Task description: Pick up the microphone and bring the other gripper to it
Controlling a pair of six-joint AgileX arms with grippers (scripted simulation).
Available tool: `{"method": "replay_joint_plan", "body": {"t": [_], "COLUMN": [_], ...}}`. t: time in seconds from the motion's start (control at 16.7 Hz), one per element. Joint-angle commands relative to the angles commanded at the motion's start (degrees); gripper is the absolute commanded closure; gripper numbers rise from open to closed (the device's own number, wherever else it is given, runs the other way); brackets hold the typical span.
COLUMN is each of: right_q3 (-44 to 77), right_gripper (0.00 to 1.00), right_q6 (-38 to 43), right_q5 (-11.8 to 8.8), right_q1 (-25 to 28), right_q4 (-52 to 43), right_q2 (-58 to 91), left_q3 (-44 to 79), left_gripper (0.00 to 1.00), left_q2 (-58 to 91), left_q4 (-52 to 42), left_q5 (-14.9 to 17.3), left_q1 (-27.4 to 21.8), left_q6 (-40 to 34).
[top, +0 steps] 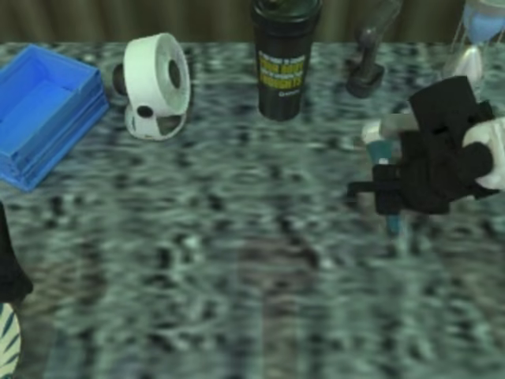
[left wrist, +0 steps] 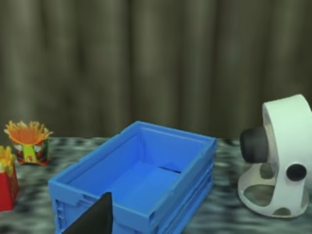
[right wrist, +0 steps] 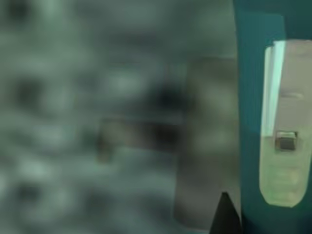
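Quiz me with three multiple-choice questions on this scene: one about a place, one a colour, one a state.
1. Where is the microphone? A table's left edge; B table's right side, under the right pincer; C table's middle.
2. Text colour on the black tumbler? A yellow; B red; C white.
3. The blue crate is: A empty; B full; C overturned.
B: teal handle shows beneath that pincer. A: yellow lettering. A: bare floor in left wrist view. Left arm parked at bottom-left.
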Motion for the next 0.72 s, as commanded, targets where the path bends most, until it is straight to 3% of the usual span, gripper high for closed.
{"method": "replay_joint_plan", "body": {"t": [0.48,0.72], "right_q3": [-11.07,-15.78], "right_gripper": [1.00,1.00], "right_q6": [-8.77,-12.64], "right_q5": [-13.40,-18.93], "right_q1": [-0.48,-0.75], "right_q4": [40.72,56.49], "right_q2": [-9.43,-14.61], "left_q3": [0.00,0.00], "left_gripper": [0.00,0.00], "left_q2": [0.00,0.00], "left_q4": [0.00,0.00], "left_q5": [0.00,0.00], "left_q1": [0.00,0.00], "left_q6": [0.00,0.00]}}
